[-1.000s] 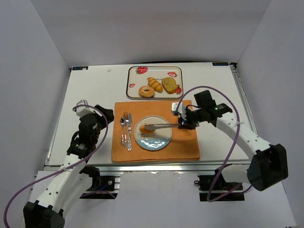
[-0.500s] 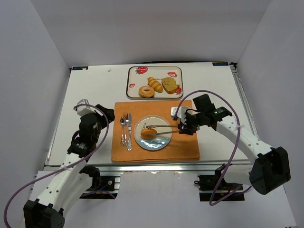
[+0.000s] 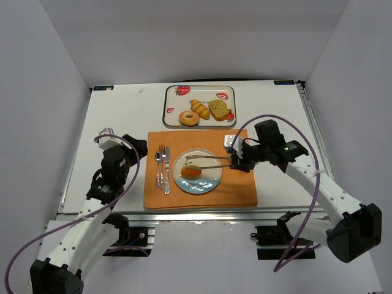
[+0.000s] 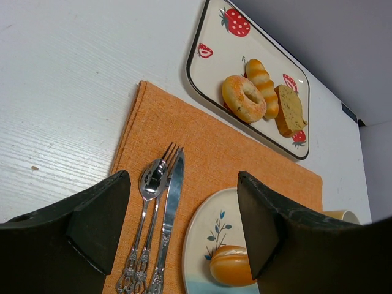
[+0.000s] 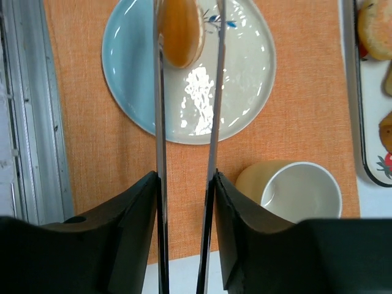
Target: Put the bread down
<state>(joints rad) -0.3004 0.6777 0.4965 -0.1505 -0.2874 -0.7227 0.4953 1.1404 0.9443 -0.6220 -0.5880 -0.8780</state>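
On plate (image 3: 212, 184), roll (image 3: 192, 173) near left edge

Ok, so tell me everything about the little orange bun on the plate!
The roll is a small oval bun, smooth and shiny, golden-orange on top, with a pale cream band along its side. It looks whole, with no bite or tear. It lies flat on the blue-and-cream plate, on the plate's left part, beside a painted blue sprig. The two arms of the metal tongs stand on either side of it. One arm is at its edge and the other is apart from it. I cannot tell whether either one touches it.
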